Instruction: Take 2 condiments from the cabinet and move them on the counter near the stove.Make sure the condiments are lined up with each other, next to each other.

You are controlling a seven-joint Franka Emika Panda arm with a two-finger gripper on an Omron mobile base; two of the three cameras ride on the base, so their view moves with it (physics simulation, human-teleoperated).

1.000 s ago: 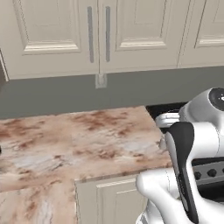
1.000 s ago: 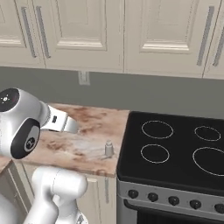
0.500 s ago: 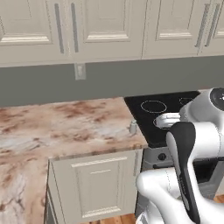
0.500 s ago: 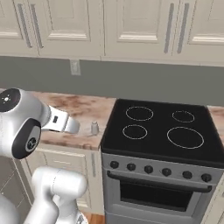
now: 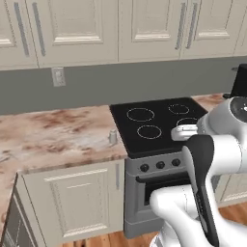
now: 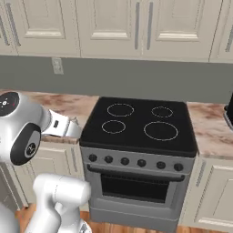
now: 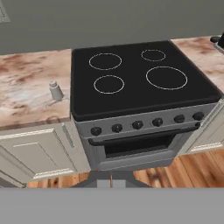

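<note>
Rolling sideways with my base has swung both base views along the counter: a second ago the marbled top filled the left base view and the stove sat at the far right edge, and now the stove (image 5: 159, 130) sits near the middle, with its steel front, knobs and oven door in plain sight. That shift is my cameras travelling, not the things.

My claw (image 7: 112, 180) is clenched tight, its tips barely showing at the bottom of the hand view, with nothing between them. It hangs in front of the stove, out over the wooden floor (image 7: 144, 170).

One condiment, the pale grey-beige shaker (image 7: 55, 90), stands upright on the counter (image 7: 26, 94) just left of the stove's black glass, close to the front-left burner ring but apart from the cooktop edge. I see it in the left base view too (image 5: 113, 137), beside the cooktop's left side.

Above, the cream wall cabinets (image 6: 113, 25) with panelled doors are closed, and a wall outlet (image 5: 58, 76) sits on the grey backsplash.
</note>
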